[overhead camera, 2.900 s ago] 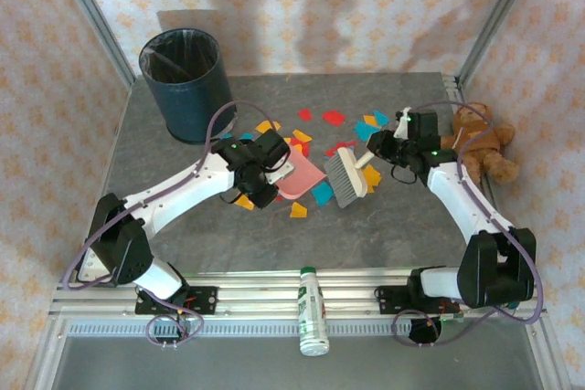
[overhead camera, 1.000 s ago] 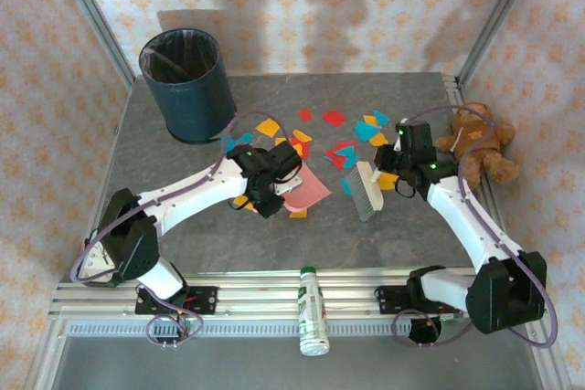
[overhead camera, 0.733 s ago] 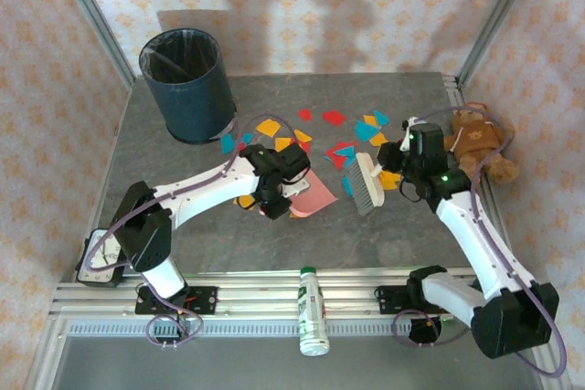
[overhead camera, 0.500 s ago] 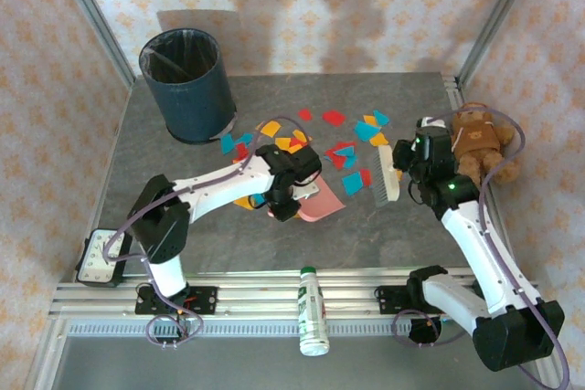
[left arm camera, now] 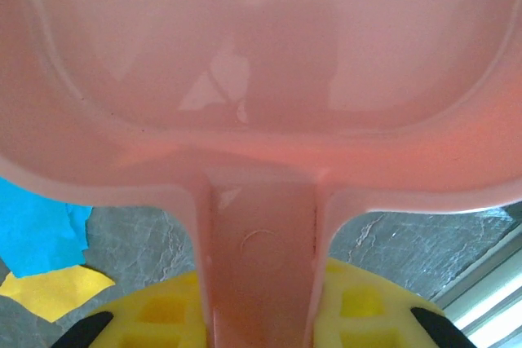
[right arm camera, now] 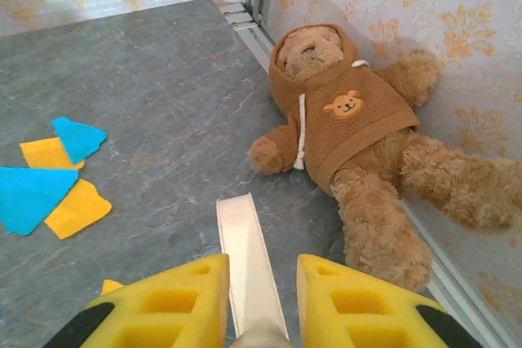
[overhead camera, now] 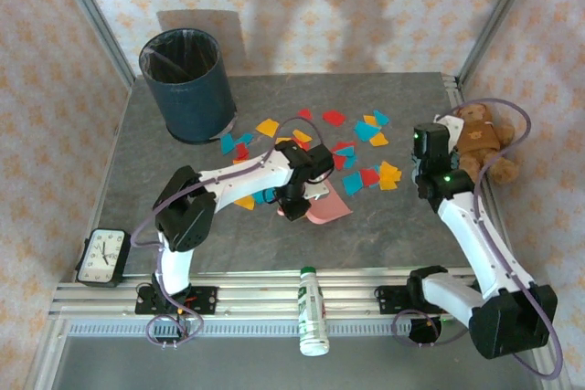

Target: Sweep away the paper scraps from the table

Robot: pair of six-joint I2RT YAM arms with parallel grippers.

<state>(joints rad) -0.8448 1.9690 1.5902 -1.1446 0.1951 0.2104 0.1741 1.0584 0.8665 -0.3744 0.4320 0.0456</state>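
Here, floral walls [overhead camera: 366, 6], grey table [overhead camera: 384, 226]; left gripper [left arm camera: 259, 323] holds dustpan [left arm camera: 269, 63], right gripper [right arm camera: 259, 291] white handle [right arm camera: 243, 242].

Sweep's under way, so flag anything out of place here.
A teddy bear lies on its back at the right edge of the table, and a bottle lies on its side across the front rails. Both look stray, unlike the paper scraps mid-table.

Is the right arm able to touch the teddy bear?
Probably yes: the right end effector hangs just beside the teddy bear, nothing between them, though it is shut on a white handle.
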